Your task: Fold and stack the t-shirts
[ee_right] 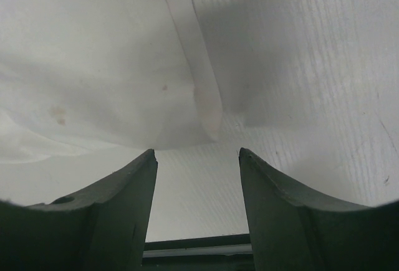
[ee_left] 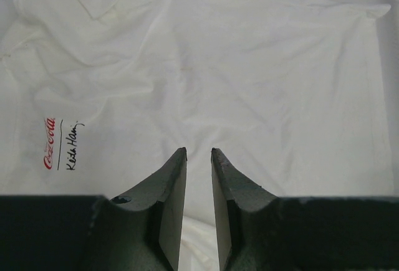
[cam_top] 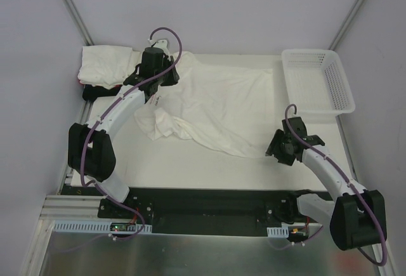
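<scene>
**A:** Where do we stand with the white shirt (cam_top: 222, 101)?

**B:** It lies opened out but rumpled on the table (cam_top: 190, 171), reaching from under our left claw (ee_left: 198, 152) across to just ahead of our right claw (ee_right: 198, 154). We judge it isn't folded yet

**A:** And the left claw, is it pinching cloth?

**B:** No. Its tips are only narrowly parted, with nothing between them; the cloth lies below and beyond. The small print (ee_left: 59, 144) sits to the left of the tips, so we are over the chest end of the shirt, likely to smooth it or take hold there

**A:** The right one?

**B:** Spread wide and empty. A hem corner (ee_right: 209, 118) lies just ahead of the gap between its tips. We think the claw is lined up that way so it can slide in and close on that corner

**A:** Why one claw at each end?

**B:** So we can pull the shirt flat between them before folding, we'd guess. The pile of folded shirts (cam_top: 106, 63) sits just to the outer side of the left claw, close enough for a short carry. The basket (cam_top: 336, 89) is beyond the right claw, apart from the shirt
</scene>
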You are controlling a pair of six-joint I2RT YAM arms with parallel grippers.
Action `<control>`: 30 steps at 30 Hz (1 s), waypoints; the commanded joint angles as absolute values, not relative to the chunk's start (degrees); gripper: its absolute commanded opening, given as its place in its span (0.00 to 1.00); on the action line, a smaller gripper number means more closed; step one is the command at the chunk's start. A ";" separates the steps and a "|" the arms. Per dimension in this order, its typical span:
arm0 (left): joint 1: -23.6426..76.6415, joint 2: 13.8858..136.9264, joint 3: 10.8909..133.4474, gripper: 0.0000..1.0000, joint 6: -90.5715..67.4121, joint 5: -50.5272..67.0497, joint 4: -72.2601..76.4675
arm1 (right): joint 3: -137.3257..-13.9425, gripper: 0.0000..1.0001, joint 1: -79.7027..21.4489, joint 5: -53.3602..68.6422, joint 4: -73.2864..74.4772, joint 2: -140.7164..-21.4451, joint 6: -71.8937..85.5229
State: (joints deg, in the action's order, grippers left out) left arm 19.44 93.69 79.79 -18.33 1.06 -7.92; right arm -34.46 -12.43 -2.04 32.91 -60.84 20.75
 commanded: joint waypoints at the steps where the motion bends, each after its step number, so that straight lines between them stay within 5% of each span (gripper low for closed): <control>1: 19.60 91.76 80.59 0.22 -16.52 0.79 -6.33 | -33.58 0.58 -12.57 -0.53 29.71 -62.66 22.06; 21: 19.60 91.93 80.33 0.21 -16.08 0.26 -6.77 | -33.22 0.55 -12.48 -0.79 24.17 -67.41 22.33; 30: 19.60 92.37 80.24 0.21 -16.44 0.79 -6.77 | -35.42 0.31 -12.22 -1.14 21.18 -72.07 21.71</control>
State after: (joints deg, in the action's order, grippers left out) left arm 19.44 93.69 79.79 -17.02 1.04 -7.92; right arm -32.77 -12.40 -0.82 23.38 -70.32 21.80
